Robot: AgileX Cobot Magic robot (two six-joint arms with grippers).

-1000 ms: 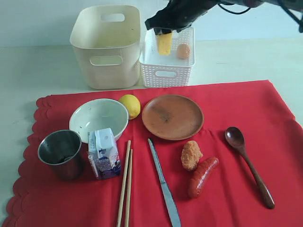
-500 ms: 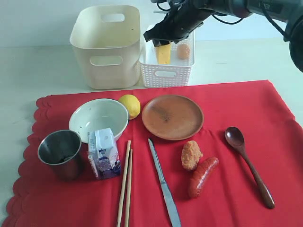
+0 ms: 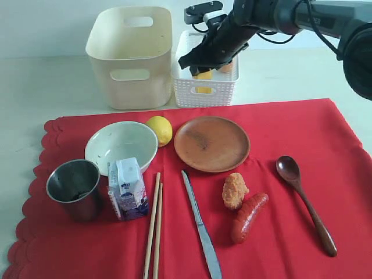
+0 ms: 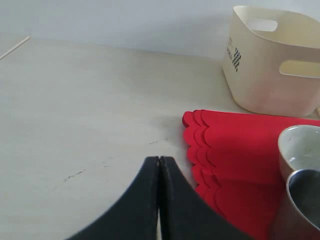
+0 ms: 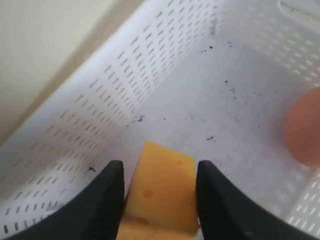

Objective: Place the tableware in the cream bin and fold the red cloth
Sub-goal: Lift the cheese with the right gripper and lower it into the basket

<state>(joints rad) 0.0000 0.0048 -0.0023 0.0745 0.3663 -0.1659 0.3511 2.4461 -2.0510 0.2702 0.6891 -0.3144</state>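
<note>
The red cloth [image 3: 290, 133] carries a white bowl [image 3: 121, 146], steel cup [image 3: 74, 187], brown plate [image 3: 211, 143], chopsticks [image 3: 154, 224], knife [image 3: 200, 229] and wooden spoon [image 3: 305, 203]. Behind it stands the cream bin [image 3: 131, 58]. My right gripper [image 3: 200, 64] is lowered into the white basket [image 3: 203, 93], shut on a yellow cheese wedge [image 5: 162, 185] between its fingers [image 5: 112, 190]. My left gripper [image 4: 159, 160] is shut and holds nothing, over bare table beside the cloth's scalloped edge [image 4: 200, 145]. It is out of the exterior view.
An egg [image 5: 305, 130] lies in the basket beside the cheese. On the cloth also lie a lemon [image 3: 160, 129], a milk carton [image 3: 128, 189], a nugget [image 3: 234, 190] and a sausage [image 3: 249, 217]. Pale table surrounds the cloth.
The right gripper has gone down into the white basket with the cheese, which now sits low inside it. The left gripper has stayed shut.
</note>
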